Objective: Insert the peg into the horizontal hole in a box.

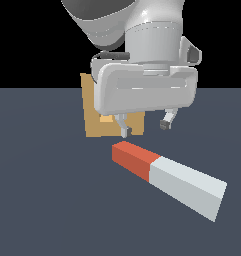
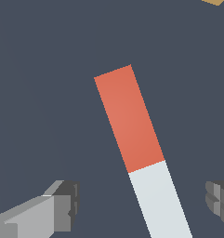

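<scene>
A flat, dark slate-blue tabletop (image 1: 47,200) fills the lower part of the exterior view and ends at a straight far edge, with plain black beyond it; no walls or other furnishings can be made out. The peg (image 1: 167,177) lies flat on this surface, apart from everything else, its red end pointing toward the box (image 1: 94,122) and its pale end nearer the camera, toward the exterior view's right. The tan box stands farther back, and the robot's pale hand covers most of its face, so only its side toward the exterior view's left and its lower strip show. Of the horizontal hole (image 1: 107,119) just a small lighter orange patch peeks out below the hand. The gripper (image 1: 144,127) hangs above the tabletop between box and peg, its fingers (image 1: 124,131) spread wide and holding nothing. In the wrist view the peg runs out of the frame at its pale end, each finger is cut by the picture's edge, and only a tan corner of the box shows.
</scene>
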`<state>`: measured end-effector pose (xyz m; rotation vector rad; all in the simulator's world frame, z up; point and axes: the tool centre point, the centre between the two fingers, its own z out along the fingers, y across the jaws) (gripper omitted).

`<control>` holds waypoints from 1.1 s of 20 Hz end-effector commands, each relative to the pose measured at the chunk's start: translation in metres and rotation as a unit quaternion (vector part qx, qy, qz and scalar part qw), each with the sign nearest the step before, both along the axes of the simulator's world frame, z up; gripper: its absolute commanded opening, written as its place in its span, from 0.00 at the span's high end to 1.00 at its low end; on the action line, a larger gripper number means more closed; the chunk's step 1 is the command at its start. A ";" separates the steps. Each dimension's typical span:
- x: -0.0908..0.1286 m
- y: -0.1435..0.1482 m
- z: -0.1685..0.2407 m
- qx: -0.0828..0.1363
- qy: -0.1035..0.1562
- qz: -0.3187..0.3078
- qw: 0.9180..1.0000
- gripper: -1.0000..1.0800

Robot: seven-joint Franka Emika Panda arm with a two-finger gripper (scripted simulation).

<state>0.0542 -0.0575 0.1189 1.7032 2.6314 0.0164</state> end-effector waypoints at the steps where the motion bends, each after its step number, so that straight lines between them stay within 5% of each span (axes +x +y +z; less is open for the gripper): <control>1: 0.009 -0.008 -0.008 0.000 0.001 0.030 1.000 0.04; 11: 0.042 -0.030 -0.035 -0.002 0.004 0.129 0.992 0.04; 22: 0.059 -0.036 -0.046 -0.003 0.005 0.172 0.985 0.04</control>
